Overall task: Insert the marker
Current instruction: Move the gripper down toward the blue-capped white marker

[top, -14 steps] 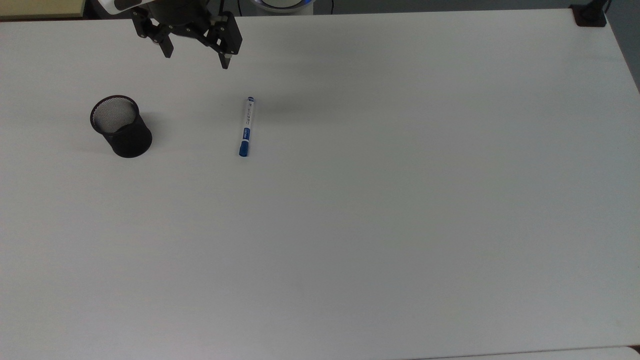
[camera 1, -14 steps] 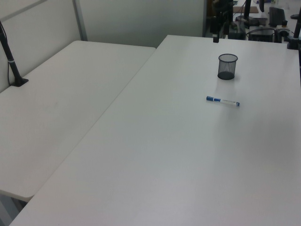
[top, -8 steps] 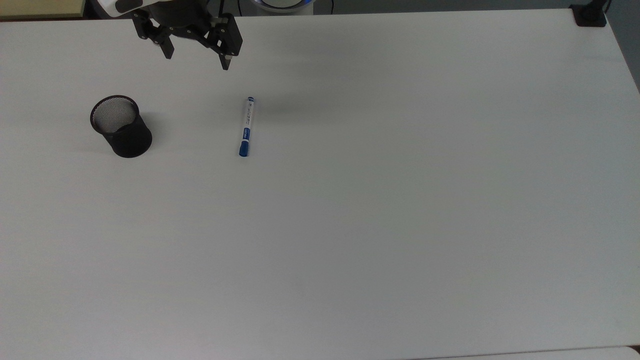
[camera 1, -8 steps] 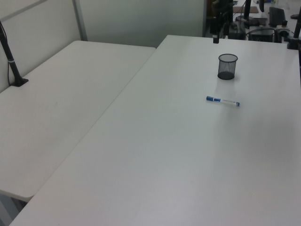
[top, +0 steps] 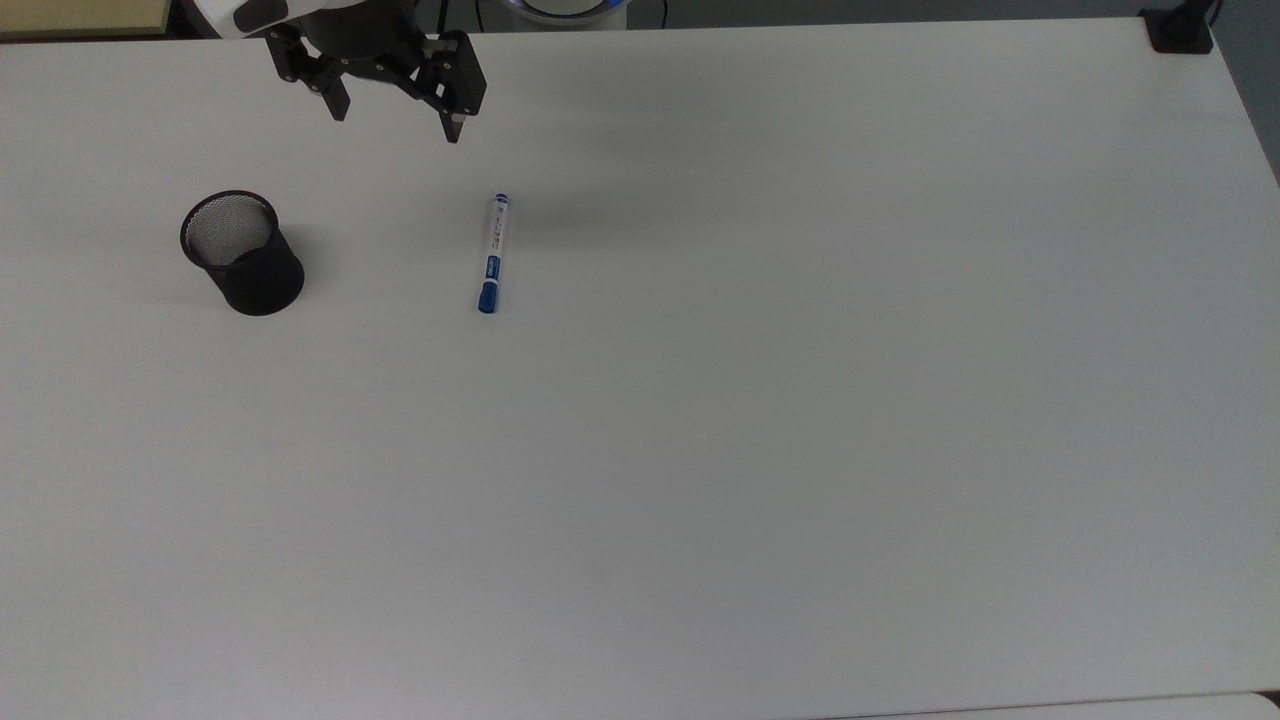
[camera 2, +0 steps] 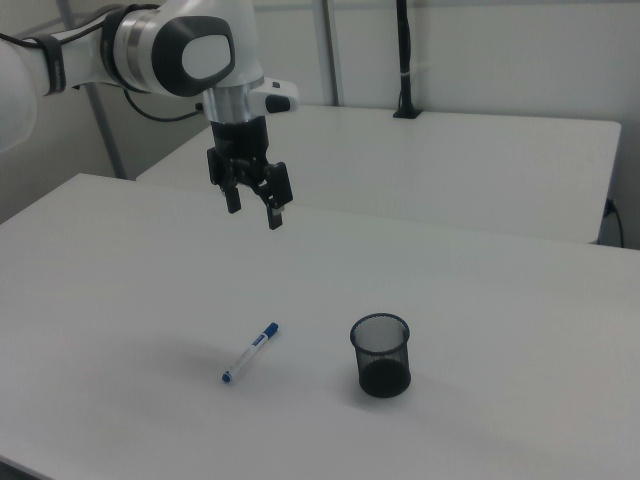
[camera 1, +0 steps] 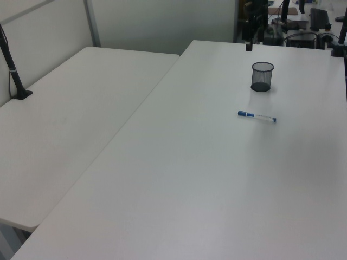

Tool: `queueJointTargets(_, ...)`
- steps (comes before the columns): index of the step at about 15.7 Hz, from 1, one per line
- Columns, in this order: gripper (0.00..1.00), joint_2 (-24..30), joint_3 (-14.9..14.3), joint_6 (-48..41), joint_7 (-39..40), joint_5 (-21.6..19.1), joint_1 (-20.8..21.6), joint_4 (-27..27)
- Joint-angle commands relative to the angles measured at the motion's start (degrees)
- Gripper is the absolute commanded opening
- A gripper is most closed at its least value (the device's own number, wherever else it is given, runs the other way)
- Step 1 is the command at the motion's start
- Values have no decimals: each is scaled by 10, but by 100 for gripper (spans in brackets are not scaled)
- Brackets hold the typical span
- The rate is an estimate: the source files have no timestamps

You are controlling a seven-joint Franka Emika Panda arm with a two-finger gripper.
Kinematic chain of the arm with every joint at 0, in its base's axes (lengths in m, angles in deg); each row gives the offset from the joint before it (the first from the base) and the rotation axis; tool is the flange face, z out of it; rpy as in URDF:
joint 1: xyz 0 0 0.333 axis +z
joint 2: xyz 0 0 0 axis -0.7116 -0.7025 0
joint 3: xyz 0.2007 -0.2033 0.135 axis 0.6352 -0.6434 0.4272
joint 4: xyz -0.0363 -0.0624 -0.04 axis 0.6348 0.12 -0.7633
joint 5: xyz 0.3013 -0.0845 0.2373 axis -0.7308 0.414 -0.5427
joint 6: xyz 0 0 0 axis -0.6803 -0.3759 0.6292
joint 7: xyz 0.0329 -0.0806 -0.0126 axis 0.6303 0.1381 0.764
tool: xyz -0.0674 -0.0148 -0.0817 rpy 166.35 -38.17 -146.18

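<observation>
The gripper [top: 396,125] has slid a tiny bit down the top view since a moment ago, so it is a little nearer the marker [top: 492,254]. The marker and the black mesh cup [top: 243,252] have not moved. The gripper's two fingers are spread wide apart and hold nothing. The marker lies flat on the white table [top: 760,400], well apart from the cup, on the cup's right in the top view, with its blue cap pointing away from the gripper. The right view shows the gripper [camera 2: 254,212] hanging high in the air above the table, and the round white arm [camera 2: 170,50] behind it. The left view shows a second white table [camera 1: 65,124] next to this one.
</observation>
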Motion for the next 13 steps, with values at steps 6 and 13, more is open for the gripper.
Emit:
queueJointTargets(6,100,-22,1,23,-2,7,6,2)
queueJointTargets(13,100,-101,5,76,-56,5,8,7)
